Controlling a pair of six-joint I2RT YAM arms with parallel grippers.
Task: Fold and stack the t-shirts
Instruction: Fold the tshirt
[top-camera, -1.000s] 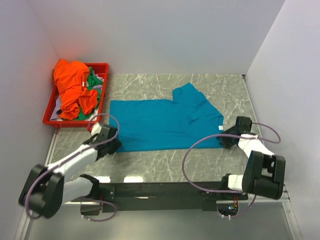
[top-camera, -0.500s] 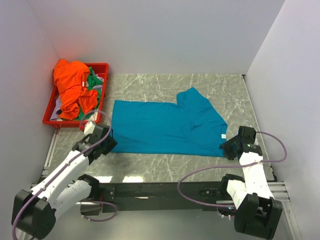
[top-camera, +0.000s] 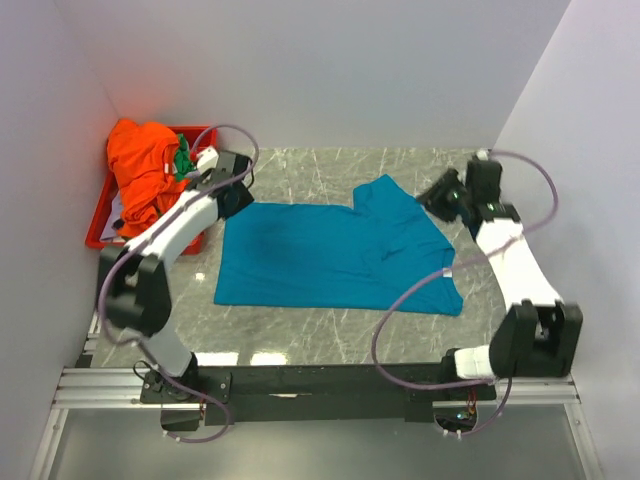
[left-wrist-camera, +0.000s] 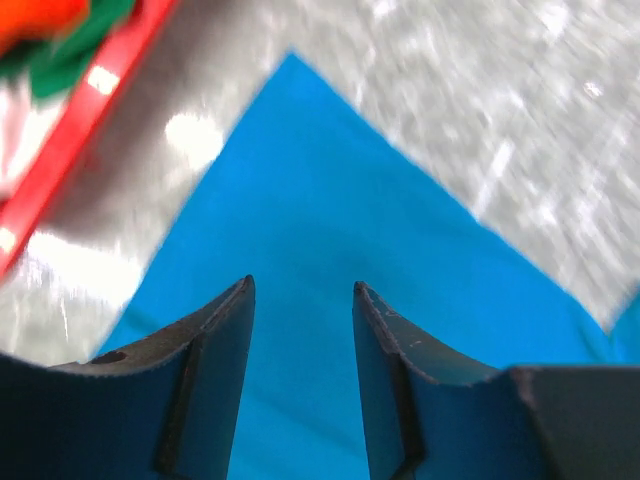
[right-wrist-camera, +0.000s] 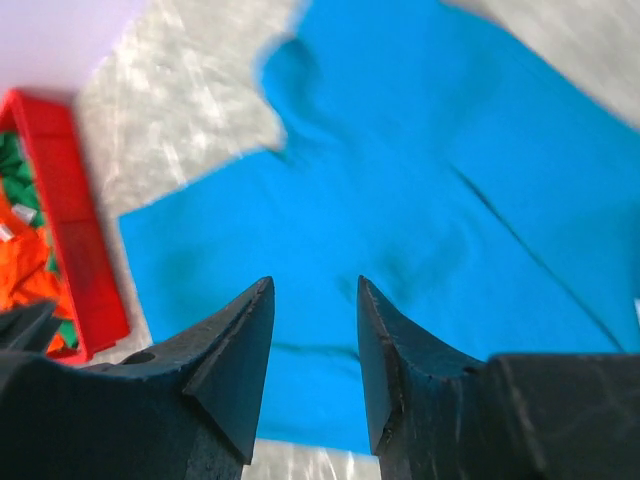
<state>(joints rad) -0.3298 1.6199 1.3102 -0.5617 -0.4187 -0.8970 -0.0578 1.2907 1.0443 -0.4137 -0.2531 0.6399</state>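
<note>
across the middle of the tabletop the teal-blue t-shirt lies spread flat, its near hem about where it was half a second ago. both arms have swung off its near corners: the left hand now hovers over its 10 o'clock corner and the right hand by its 2 o'clock sleeve, each with fingers parted and empty. the orange t-shirt and the green t-shirt sit heaped in the red tray at 10 o'clock

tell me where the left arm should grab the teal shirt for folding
Pinch the far-left corner of the teal shirt, coming down from above with the left gripper. It lies flat on the table, so probably only an edge or corner lets the open fingers pinch cloth; that corner sits nearest.
</note>
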